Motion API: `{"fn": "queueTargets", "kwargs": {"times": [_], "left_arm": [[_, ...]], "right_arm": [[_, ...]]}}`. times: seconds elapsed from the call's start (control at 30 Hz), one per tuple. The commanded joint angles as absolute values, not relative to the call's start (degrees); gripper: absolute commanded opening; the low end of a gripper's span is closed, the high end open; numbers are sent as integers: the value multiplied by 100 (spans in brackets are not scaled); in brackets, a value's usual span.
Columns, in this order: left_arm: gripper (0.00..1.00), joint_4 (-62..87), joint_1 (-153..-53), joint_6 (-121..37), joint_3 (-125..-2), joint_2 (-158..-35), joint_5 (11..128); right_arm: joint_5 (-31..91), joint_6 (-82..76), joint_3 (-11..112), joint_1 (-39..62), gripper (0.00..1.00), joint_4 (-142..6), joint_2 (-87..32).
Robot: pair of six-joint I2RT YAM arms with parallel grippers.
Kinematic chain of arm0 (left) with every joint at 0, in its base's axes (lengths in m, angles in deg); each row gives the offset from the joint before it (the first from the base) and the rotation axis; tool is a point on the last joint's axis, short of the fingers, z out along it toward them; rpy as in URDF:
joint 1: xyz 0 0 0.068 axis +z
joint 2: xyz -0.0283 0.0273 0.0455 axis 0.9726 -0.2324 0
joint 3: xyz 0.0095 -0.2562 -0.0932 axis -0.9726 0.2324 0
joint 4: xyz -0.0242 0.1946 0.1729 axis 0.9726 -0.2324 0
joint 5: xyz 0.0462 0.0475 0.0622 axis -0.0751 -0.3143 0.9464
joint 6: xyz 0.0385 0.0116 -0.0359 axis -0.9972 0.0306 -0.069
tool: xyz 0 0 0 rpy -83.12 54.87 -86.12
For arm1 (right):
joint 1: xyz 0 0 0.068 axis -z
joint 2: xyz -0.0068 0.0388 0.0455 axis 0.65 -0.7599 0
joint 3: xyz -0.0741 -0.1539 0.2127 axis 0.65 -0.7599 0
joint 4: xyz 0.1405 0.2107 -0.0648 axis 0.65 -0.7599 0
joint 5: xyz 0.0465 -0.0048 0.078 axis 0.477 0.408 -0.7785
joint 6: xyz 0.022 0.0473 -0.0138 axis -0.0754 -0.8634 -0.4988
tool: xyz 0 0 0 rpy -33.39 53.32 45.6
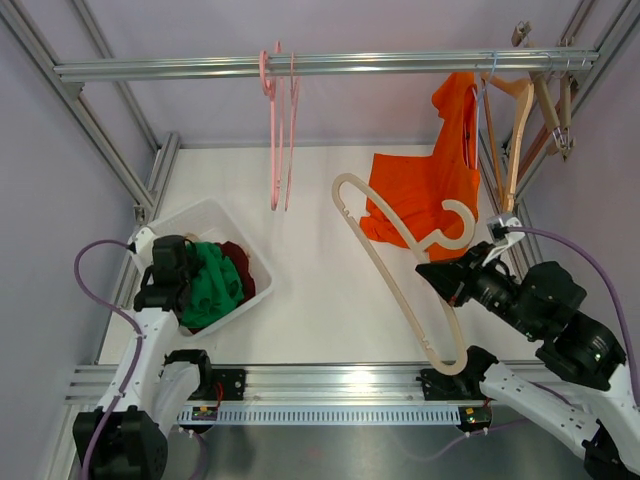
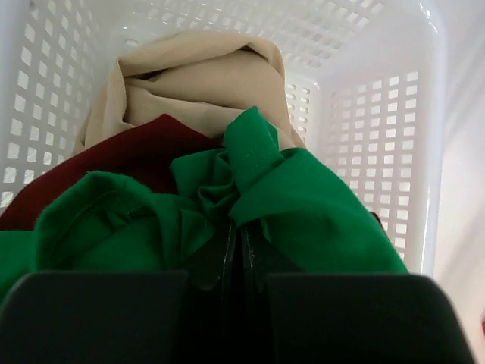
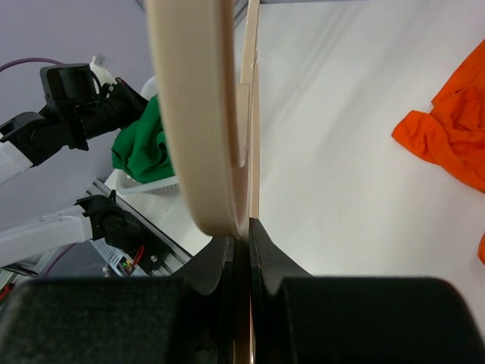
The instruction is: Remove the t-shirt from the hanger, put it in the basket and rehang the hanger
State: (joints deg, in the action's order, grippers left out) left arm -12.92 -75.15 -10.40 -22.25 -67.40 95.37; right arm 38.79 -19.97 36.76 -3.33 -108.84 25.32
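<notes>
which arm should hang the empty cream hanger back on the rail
Right: its jaws grip the cream hanger; the left gripper is in the basket, shut on the green shirt.

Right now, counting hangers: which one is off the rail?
The cream hanger, clamped by the right gripper; pink hangers and wooden hangers hang from the rail.

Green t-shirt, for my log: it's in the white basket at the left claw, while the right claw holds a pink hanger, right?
No: the hanger in the right claw is cream, not pink; the top external view shows it. The rest holds.
</notes>
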Motion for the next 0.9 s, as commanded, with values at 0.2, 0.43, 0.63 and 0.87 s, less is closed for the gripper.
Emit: {"fn": "queueTargets", "kwargs": {"times": [0.2,0.43,0.63,0.87], "left_arm": [[32,-243,-7252,-355,-1252,-7289,9166],[80,-549,-7252,-258,-1225,-5982,9183],[99,-1208,-7252,-688,-2259,-5065,9043],[99,-1481,-7462,-1574,-3175,-4934,9252]], "right_arm": [[4790,-1923,3578,-349,0,-10013,1554],[5680,-1467,4314,-349,0,-9986,465],[5909,-913,5440,-340,0,-9828,-518],[6234,-210,6960,-296,0,-10047,-1900]]}}
